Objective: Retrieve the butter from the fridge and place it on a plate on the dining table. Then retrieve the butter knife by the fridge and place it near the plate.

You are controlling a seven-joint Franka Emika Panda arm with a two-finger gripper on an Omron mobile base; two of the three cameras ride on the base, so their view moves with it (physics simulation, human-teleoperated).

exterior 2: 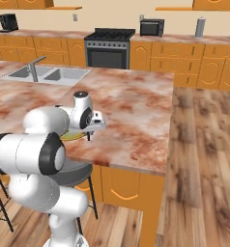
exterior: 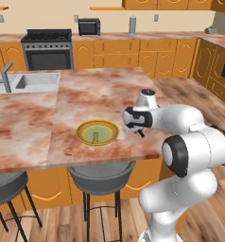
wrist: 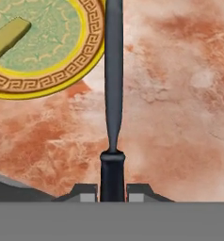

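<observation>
The plate (wrist: 48, 80) has an ochre Greek-key rim and mottled green centre; the butter (wrist: 8, 37) is olive-yellow, the butter knife (wrist: 113, 84) dark grey, the dining table (wrist: 180, 94) marbled pink-brown.

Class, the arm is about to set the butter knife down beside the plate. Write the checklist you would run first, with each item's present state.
1. Butter lies on the plate: ok.
2. Gripper shut on the butter knife: ok.
3. Knife beside the plate, not over its centre: ok in the hand view.
4. Bare dining table right of the plate for the knife: ok.
5. Knife's height above the tabletop: cannot tell.
</observation>
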